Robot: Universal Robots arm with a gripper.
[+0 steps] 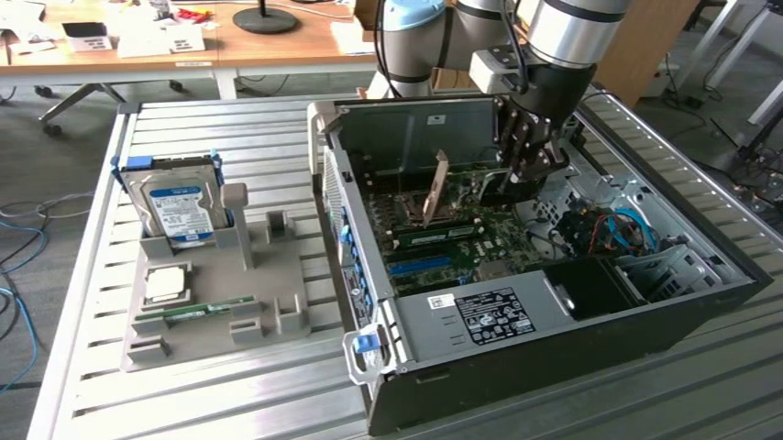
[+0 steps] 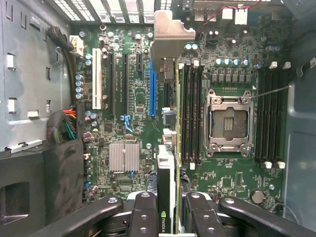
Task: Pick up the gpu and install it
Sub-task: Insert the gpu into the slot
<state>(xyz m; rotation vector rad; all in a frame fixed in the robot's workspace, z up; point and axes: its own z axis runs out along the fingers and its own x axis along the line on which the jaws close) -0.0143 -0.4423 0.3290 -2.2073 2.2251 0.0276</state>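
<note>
Holding: the gripper [image 1: 529,174] clamps the gpu [image 2: 166,182] between its black fingers [image 2: 143,212] — jaws closed on the card's two faces.
Card position: the gpu stands on edge inside the computer case [image 1: 588,302], over the motherboard [image 2: 237,187], with its silver bracket [image 2: 170,34] toward the vented rear wall.
Line-up: it runs between the blue slot [image 2: 152,89] and the black memory slots [image 2: 190,113] — whether it is seated, I cannot tell.
Table [image 1: 220,403]: the hard drive [image 1: 178,206] stands upright in the grey holder [image 1: 263,275], well apart from the case.

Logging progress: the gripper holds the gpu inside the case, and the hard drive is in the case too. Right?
No. The gripper holds the gpu inside the case, but the hard drive stands in the grey holder on the table, outside the case; the exterior view shows it.
</note>
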